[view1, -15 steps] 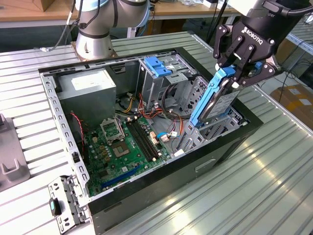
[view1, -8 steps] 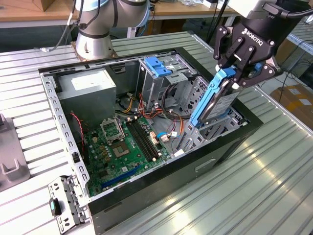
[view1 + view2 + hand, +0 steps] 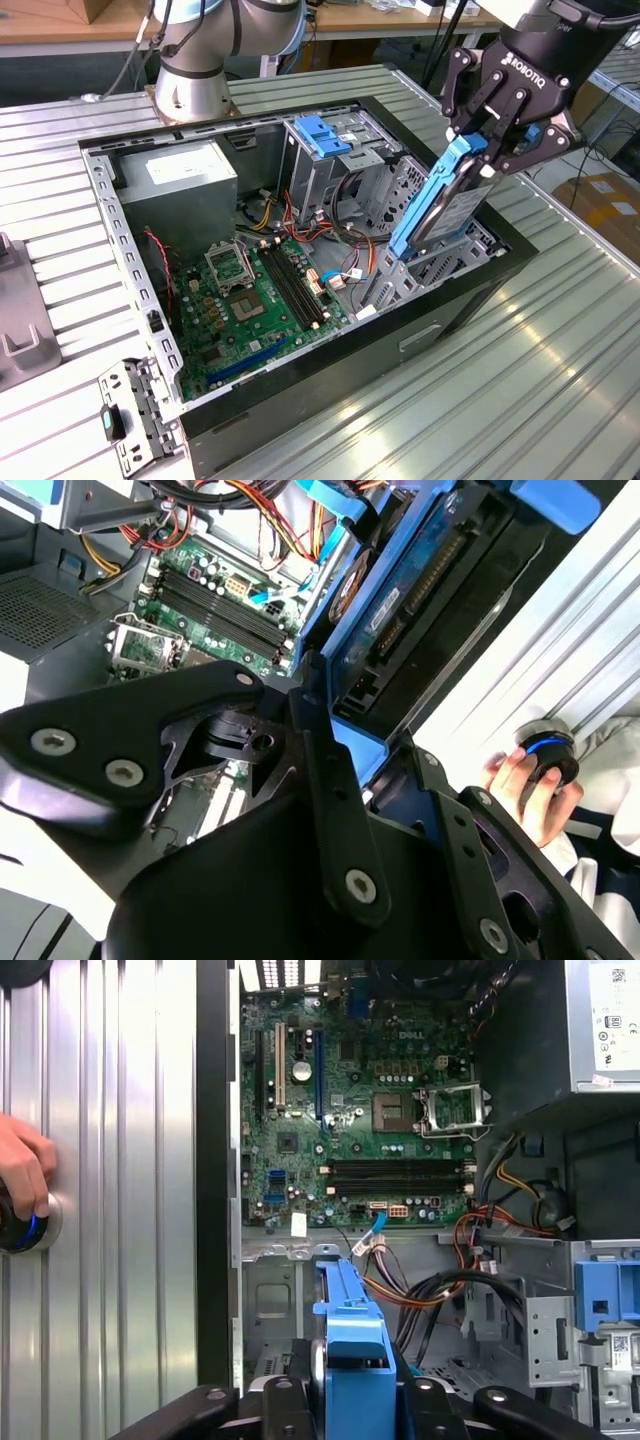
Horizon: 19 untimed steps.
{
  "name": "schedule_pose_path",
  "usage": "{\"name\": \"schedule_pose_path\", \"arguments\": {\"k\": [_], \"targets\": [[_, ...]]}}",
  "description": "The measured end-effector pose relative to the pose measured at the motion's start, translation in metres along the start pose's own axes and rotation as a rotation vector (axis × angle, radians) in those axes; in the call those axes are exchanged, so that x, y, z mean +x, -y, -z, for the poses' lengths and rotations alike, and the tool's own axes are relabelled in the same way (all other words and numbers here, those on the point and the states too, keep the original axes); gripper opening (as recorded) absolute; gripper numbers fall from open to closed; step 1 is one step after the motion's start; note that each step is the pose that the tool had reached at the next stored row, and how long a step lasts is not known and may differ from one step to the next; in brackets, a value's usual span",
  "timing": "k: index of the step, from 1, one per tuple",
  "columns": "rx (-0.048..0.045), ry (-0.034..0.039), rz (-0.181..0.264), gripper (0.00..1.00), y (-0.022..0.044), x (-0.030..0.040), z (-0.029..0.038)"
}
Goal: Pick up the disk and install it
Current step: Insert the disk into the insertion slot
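Observation:
The disk (image 3: 445, 205), a grey metal drive in a light-blue carrier, hangs tilted with its lower end down at the drive bay (image 3: 440, 265) on the exterior view's right of the open computer case (image 3: 300, 390). My gripper (image 3: 495, 140) is shut on the disk's upper end. The second wrist view shows the disk (image 3: 420, 590) running away from the black finger linkages toward the case. Its blue carrier edge (image 3: 352, 1360) stands over the bay floor in the first wrist view.
Inside the case lie the motherboard (image 3: 250, 300), the power supply (image 3: 185, 180), loose cables (image 3: 440, 1290) and a drive cage with a blue latch (image 3: 322, 135). The arm's base (image 3: 195, 80) stands behind. A hand (image 3: 20, 1175) rests on a round device on the ribbed table (image 3: 520, 380).

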<state>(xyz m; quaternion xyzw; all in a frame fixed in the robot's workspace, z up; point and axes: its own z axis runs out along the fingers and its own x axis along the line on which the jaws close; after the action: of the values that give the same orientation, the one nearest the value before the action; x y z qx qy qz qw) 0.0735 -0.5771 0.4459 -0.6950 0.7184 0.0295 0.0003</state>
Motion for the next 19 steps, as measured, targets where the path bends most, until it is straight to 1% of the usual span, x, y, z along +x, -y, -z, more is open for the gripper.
{"name": "schedule_pose_path", "arguments": {"k": [6, 8, 19], "targets": [[-0.0007, 0.0002, 0.000, 0.37, 0.0019, 0.0011, -0.0011], [-0.0007, 0.0012, 0.000, 0.37, 0.0021, 0.0017, -0.0023], [-0.0012, -0.0003, 0.002, 0.37, 0.0023, 0.0027, -0.0078]]}}
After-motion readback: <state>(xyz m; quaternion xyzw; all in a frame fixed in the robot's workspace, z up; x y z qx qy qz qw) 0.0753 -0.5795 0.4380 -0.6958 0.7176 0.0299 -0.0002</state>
